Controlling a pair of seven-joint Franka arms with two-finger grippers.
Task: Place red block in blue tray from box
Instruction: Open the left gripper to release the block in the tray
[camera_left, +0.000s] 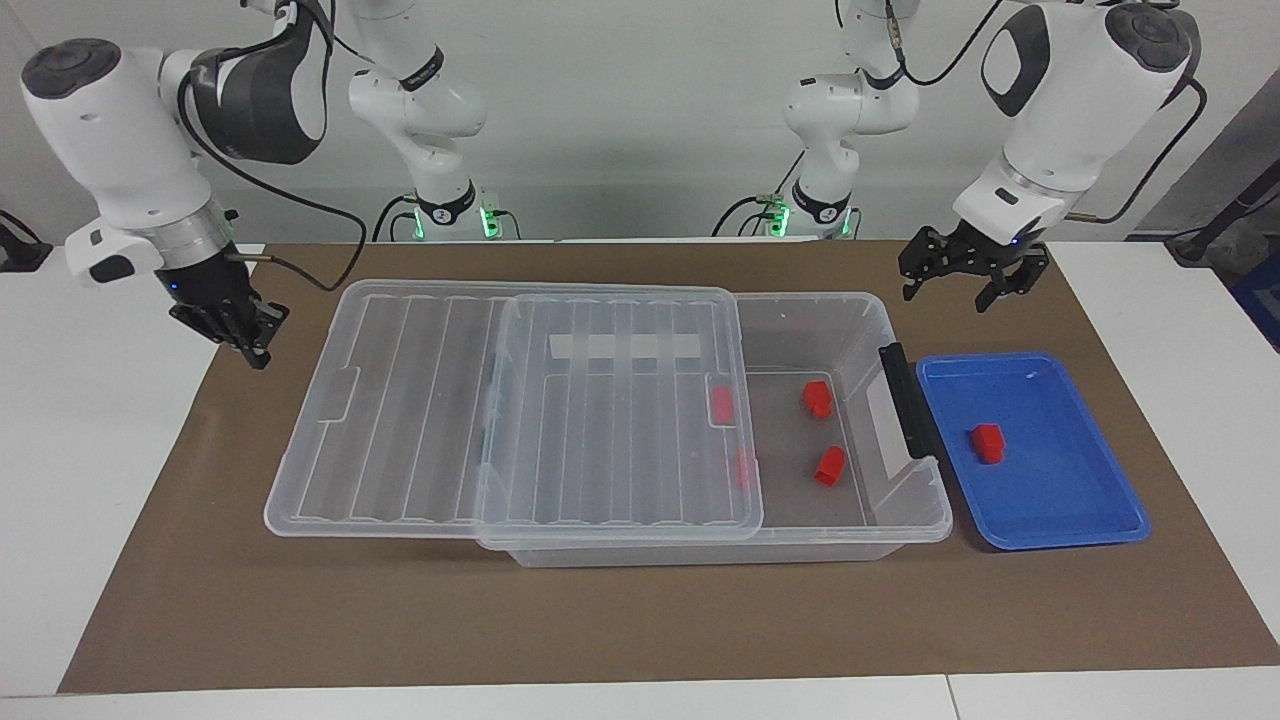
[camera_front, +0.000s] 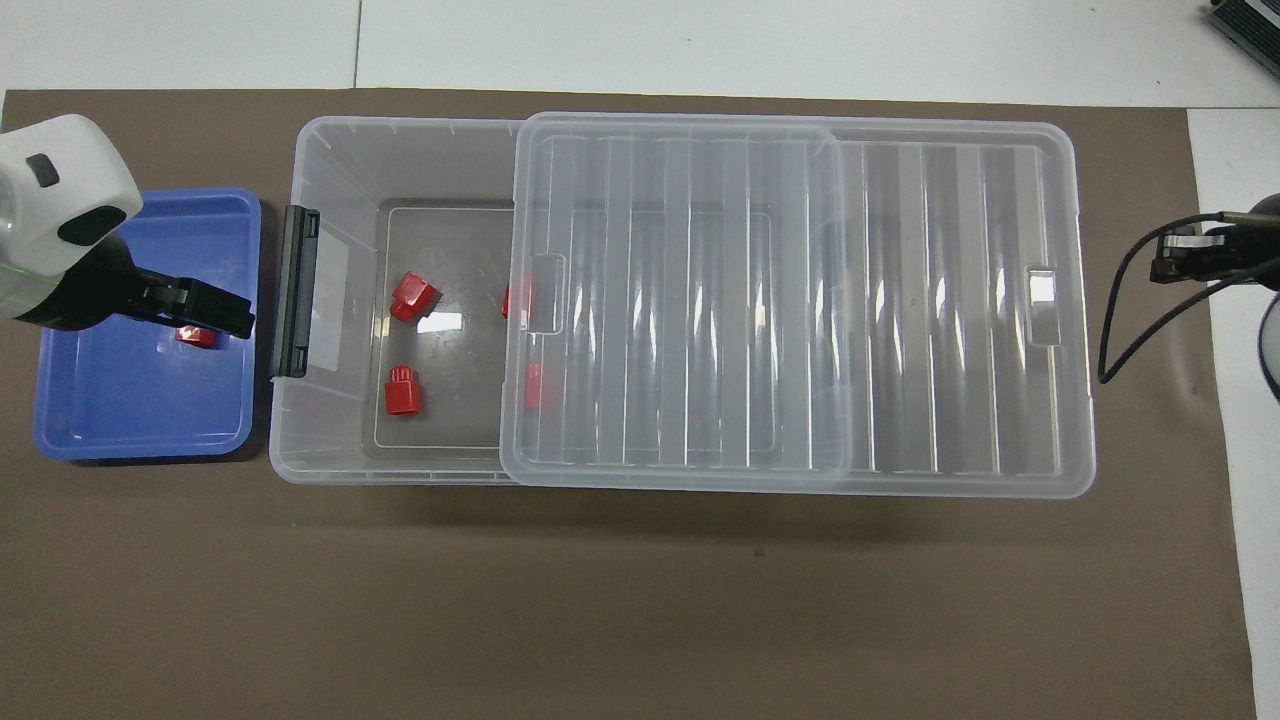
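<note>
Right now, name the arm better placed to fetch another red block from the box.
Left. The left gripper hangs open by the box's uncovered end, where two red blocks lie exposed; the right gripper waits at the lid-covered end.

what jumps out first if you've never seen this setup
The big clear box fills the middle of the brown mat, its ribbed lid slid toward the right arm's end so red blocks show in the uncovered part. Beside its black latch sits the blue tray holding one red block. The left gripper hangs open above the mat near the tray, while the right gripper waits off the lid's end.
</note>
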